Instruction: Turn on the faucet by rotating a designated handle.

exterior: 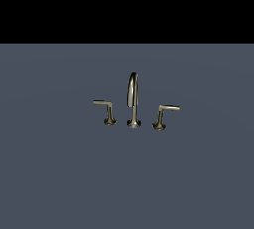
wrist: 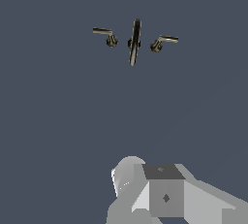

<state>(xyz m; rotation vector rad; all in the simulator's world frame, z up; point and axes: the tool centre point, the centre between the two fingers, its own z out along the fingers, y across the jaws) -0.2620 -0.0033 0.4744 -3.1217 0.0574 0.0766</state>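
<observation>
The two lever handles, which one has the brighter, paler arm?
The handle on the exterior view's right of the spout; its arm is pale, while the other lever is darker-tipped.

A flat, slate-blue tabletop (exterior: 59, 173) filled the lower scene, evenly lit. Beyond its far edge lay plain black backdrop (exterior: 127, 5), featureless.

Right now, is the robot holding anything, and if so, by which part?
Nothing is held. The faucet and its handles stand alone in the exterior view, with no arm near. The wrist view shows them far off, untouched.
</observation>
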